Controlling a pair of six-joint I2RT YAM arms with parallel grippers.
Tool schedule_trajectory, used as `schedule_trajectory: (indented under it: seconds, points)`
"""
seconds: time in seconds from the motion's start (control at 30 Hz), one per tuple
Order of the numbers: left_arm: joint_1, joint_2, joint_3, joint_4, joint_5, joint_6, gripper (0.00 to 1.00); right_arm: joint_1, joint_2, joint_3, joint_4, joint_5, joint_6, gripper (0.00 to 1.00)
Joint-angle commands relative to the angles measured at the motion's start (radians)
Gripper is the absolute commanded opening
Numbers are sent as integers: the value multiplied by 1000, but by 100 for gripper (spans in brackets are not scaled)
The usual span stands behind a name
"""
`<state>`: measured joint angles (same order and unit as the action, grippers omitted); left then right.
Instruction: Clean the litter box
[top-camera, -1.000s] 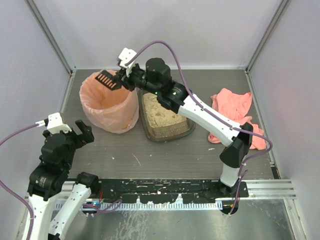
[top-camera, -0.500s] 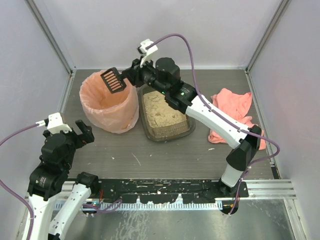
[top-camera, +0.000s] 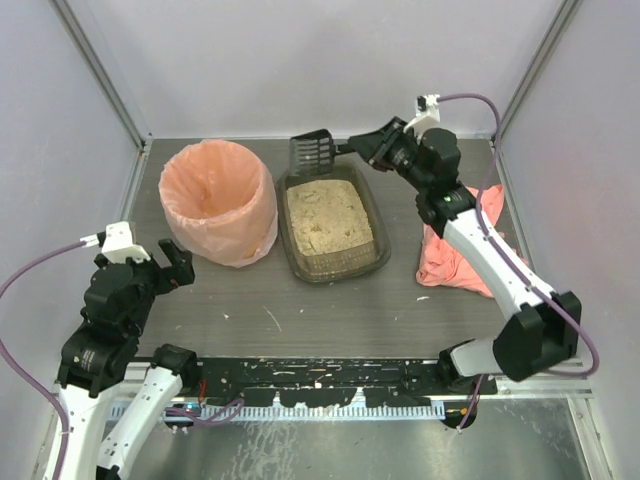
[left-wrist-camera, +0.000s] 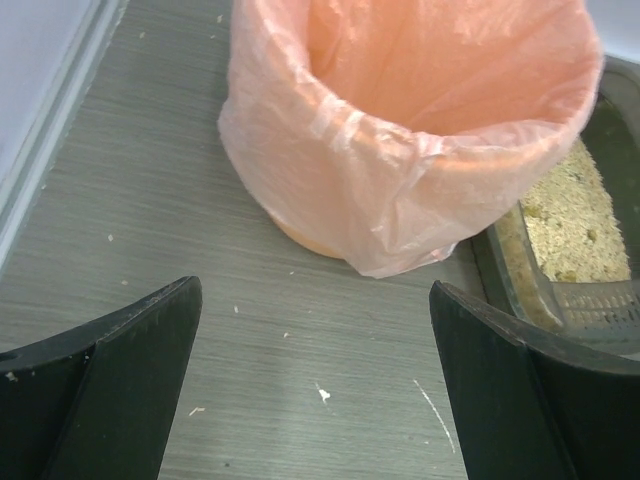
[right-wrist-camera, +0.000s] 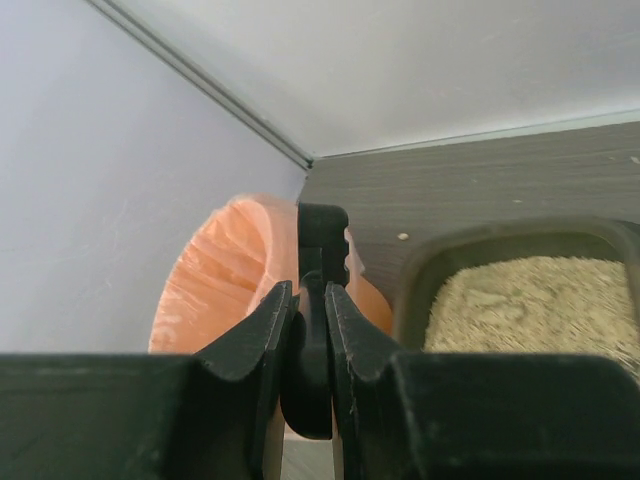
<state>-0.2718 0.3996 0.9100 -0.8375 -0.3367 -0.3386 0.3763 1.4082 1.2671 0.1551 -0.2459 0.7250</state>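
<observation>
The litter box (top-camera: 283, 215) is a dark olive tray of beige litter in the middle of the table; its rim (right-wrist-camera: 418, 272) also shows in the right wrist view and its near corner (left-wrist-camera: 503, 268) in the left wrist view. My right gripper (top-camera: 366, 147) is shut on the handle of a black slotted scoop (top-camera: 312, 150), held over the box's far end. Seen from the right wrist, the scoop handle (right-wrist-camera: 322, 238) stands edge-on between the jaws of the right gripper (right-wrist-camera: 308, 297). My left gripper (top-camera: 166, 264) hangs open near the front left, with only bare table between the fingers of the left gripper (left-wrist-camera: 312, 300).
A round bin lined with a peach-pink bag (top-camera: 218, 200) stands just left of the litter box, touching it, and shows in the upper part of the left wrist view. A crumpled pink cloth (top-camera: 462, 250) lies at the right. Small crumbs dot the table (top-camera: 330, 310). Walls close in the back and sides.
My right arm has swung to the right, carrying the scoop from above the bin to the far end of the litter box. The left arm has moved slightly to the right.
</observation>
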Motion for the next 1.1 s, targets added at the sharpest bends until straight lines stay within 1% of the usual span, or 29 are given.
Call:
schedule_trajectory:
  seconds: [0.0,0.13,0.3,0.4,0.5,0.57,0.73,1.07]
  points:
    - [7,45,20,124,118,72,98,-13,-159,-44,-70,60,-126,1]
    - [8,84,53,172,178,98,98,-14,-168,-36,-268,155,-299,1]
    - [8,122,31,256,303,82,98,-14,-149,-34,-402,266,-440,1]
    - [7,130,10,286,308,65,98,-13,-85,26,-490,295,-509,1]
    - [7,129,0,278,285,55,98,-6,16,116,-581,275,-555,1]
    - [8,128,-3,260,255,45,98,18,71,156,-605,287,-580,1]
    - [7,118,-8,231,237,31,98,100,182,243,-647,424,-633,1]
    - [7,120,-6,220,220,24,98,102,282,277,-657,339,-597,1]
